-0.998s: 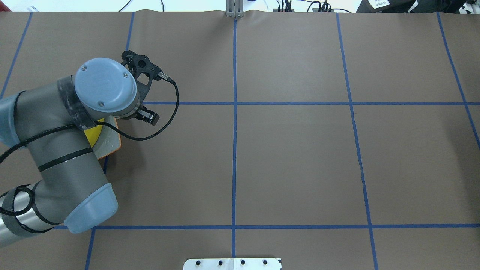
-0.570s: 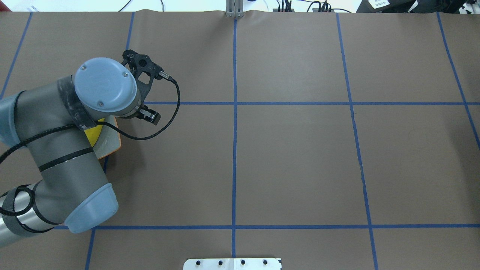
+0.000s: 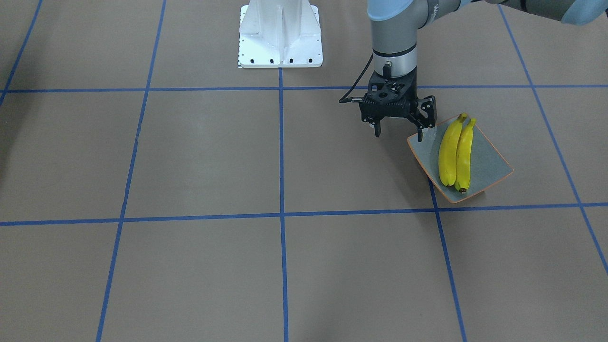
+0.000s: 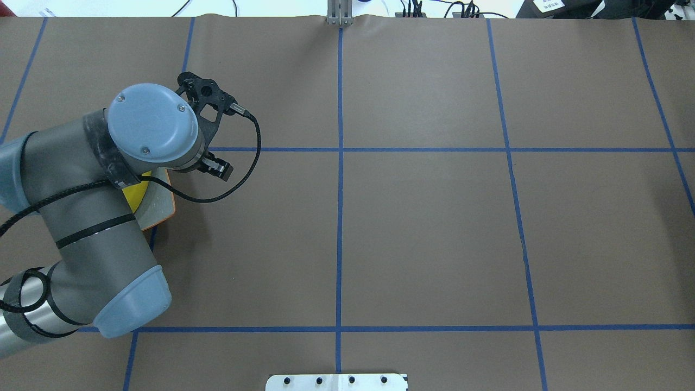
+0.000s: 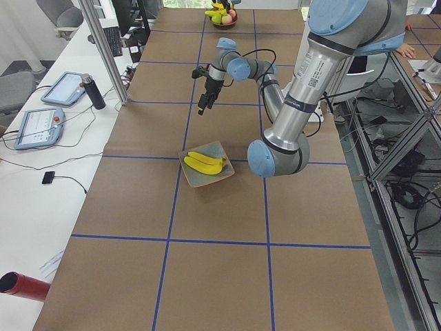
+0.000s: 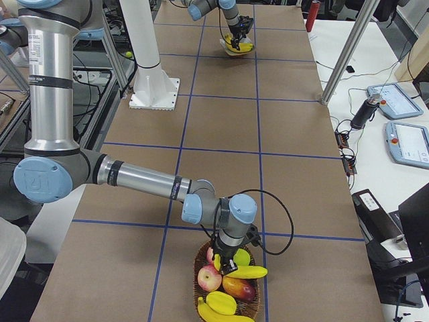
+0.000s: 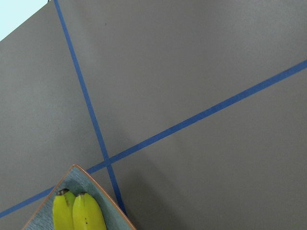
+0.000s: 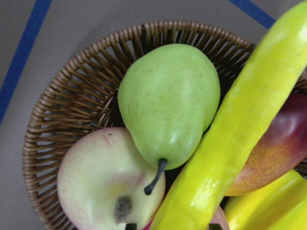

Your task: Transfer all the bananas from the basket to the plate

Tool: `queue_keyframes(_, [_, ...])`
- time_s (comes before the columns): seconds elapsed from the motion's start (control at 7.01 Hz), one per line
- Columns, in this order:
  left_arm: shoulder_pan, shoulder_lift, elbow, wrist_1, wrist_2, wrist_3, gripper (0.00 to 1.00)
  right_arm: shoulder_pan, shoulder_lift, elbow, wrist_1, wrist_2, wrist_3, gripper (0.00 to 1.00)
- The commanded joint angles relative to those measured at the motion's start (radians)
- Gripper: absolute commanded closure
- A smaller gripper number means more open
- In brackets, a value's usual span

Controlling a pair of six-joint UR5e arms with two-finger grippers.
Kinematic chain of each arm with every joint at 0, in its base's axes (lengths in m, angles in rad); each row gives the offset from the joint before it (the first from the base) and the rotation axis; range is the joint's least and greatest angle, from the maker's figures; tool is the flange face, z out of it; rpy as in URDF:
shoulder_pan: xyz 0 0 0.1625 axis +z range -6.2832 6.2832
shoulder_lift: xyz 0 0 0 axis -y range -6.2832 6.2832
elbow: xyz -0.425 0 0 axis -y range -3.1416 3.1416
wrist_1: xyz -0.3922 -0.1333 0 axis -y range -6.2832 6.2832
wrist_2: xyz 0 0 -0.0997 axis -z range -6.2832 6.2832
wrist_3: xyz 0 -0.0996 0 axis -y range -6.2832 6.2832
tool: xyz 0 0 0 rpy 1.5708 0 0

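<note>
Two yellow bananas (image 3: pixel 449 152) lie side by side on the grey-blue plate (image 3: pixel 491 168). My left gripper (image 3: pixel 399 135) is open and empty, and hangs well above the table beside the plate's corner. The left wrist view shows the plate's corner (image 7: pixel 93 184) and both banana tips (image 7: pixel 76 213). My right gripper (image 6: pixel 224 260) is down in the wicker basket (image 6: pixel 200 268), closing on a banana (image 8: pixel 230 134) that crosses its wrist view. Another banana (image 6: pixel 228 316) lies at the basket's near side.
The basket (image 8: pixel 57 105) also holds a green pear (image 8: pixel 168 100), a pale apple (image 8: pixel 105 182) and a red-orange fruit (image 8: pixel 283 143). The white robot base (image 3: pixel 280 33) stands at the table's edge. In the overhead view the left arm (image 4: pixel 98 217) covers most of the plate (image 4: pixel 160 203).
My left gripper has shifted very slightly beside the plate. Nothing else differs in the overhead view.
</note>
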Motion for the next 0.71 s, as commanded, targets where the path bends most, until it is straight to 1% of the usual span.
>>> queue_keyframes(0.0, [0.000, -0.002, 0.000, 0.001, -0.002, -0.002, 0.00, 0.002, -0.002, -0.002, 0.001, -0.004, -0.009, 0.65])
queue_keyframes(0.14, [0.000, -0.002, 0.000, 0.000, 0.000, -0.002, 0.00, 0.005, 0.000, -0.002, 0.002, -0.004, -0.009, 0.82])
queue_keyframes(0.29, [0.000, -0.001, 0.000, 0.000, 0.000, -0.002, 0.00, 0.005, 0.000, 0.000, 0.002, -0.004, -0.009, 0.96])
queue_keyframes(0.43, [0.000, 0.001, 0.002, -0.002, 0.000, -0.002, 0.00, 0.008, 0.000, 0.001, 0.002, -0.005, -0.009, 1.00])
queue_keyframes(0.57, [0.000, 0.001, 0.005, -0.002, 0.000, -0.002, 0.00, 0.018, 0.000, 0.001, 0.004, -0.014, -0.009, 1.00])
